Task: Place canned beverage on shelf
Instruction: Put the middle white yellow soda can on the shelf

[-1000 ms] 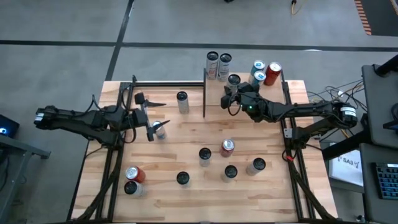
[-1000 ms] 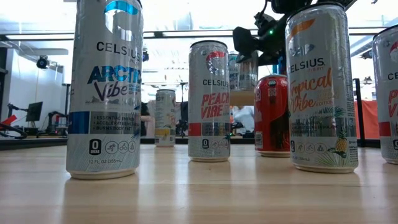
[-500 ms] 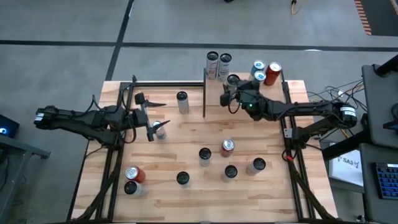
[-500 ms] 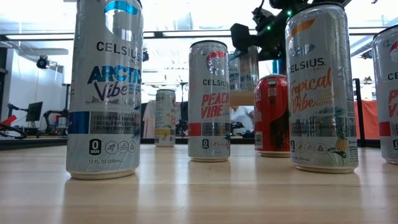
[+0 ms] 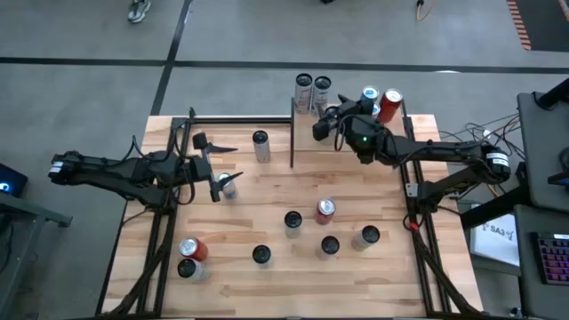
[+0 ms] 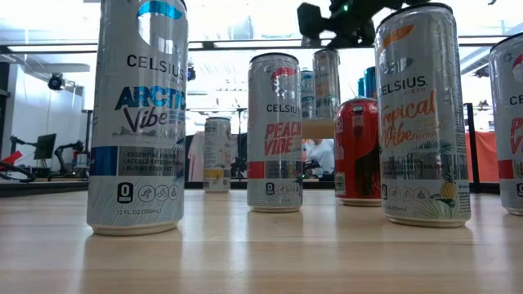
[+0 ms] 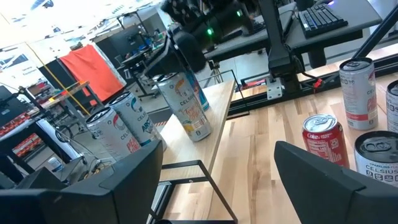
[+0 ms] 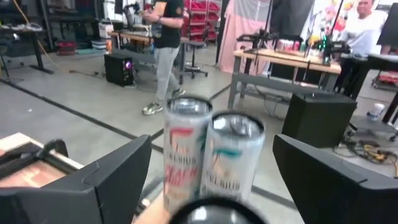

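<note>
Standing upright on the shelf [image 5: 311,135] is the just-placed can [image 5: 334,114], which is sitting directly under the right gripper [image 5: 327,123], whose fingers are open and risen above it, so the release step looks done and the straight lift clear is under way, while the left gripper [image 5: 212,164] is waiting open mid-table.

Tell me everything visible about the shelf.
The shelf is a small light-wood board at the table's far edge, right of centre, raised on thin black metal posts. Six cans stand on it: two silver ones at its far left corner, two blue ones and a red one toward the right, and one just under the open right gripper hovering above it.
</note>
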Robot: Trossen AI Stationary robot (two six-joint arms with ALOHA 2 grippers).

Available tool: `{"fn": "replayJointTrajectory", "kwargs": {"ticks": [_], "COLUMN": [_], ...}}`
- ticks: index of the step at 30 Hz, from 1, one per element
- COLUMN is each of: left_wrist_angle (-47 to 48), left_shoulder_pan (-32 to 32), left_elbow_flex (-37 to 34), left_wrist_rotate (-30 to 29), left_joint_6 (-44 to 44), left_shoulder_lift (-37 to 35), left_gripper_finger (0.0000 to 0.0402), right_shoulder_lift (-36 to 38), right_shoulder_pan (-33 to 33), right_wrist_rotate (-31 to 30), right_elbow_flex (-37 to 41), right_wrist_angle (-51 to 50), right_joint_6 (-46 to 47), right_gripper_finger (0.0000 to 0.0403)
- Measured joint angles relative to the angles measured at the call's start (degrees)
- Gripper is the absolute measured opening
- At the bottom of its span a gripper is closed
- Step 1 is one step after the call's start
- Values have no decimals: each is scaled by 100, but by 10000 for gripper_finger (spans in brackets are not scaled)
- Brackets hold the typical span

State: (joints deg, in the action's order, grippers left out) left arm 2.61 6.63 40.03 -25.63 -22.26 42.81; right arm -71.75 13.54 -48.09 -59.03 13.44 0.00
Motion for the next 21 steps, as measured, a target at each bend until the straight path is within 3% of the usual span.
{"fn": "replayJointTrajectory", "kwargs": {"ticks": [4,7,13,16,21], "left_wrist_angle": [0,0,0,0,0], "left_shoulder_pan": [0,0,0,0,0], "left_elbow_flex": [0,0,0,0,0], "left_wrist_rotate": [0,0,0,0,2], "left_joint_6": [0,0,0,0,0], "left_shoulder_lift": [7,7,7,7,7], "left_gripper_finger": [292,292,292,292,292], "right_shoulder_lift": [1,4,-28,-131,-376], "right_shoulder_pan": [-79,-197,-395,-437,-482], "right_wrist_rotate": [19,116,1112,1471,1707], "right_elbow_flex": [-473,-938,-1719,-1967,-2164], "right_wrist_angle": [-423,-1350,-3360,-4038,-4643], "right_joint_6": [-214,-15,1230,1663,1978], "right_gripper_finger": [327,327,319,288,188]}}
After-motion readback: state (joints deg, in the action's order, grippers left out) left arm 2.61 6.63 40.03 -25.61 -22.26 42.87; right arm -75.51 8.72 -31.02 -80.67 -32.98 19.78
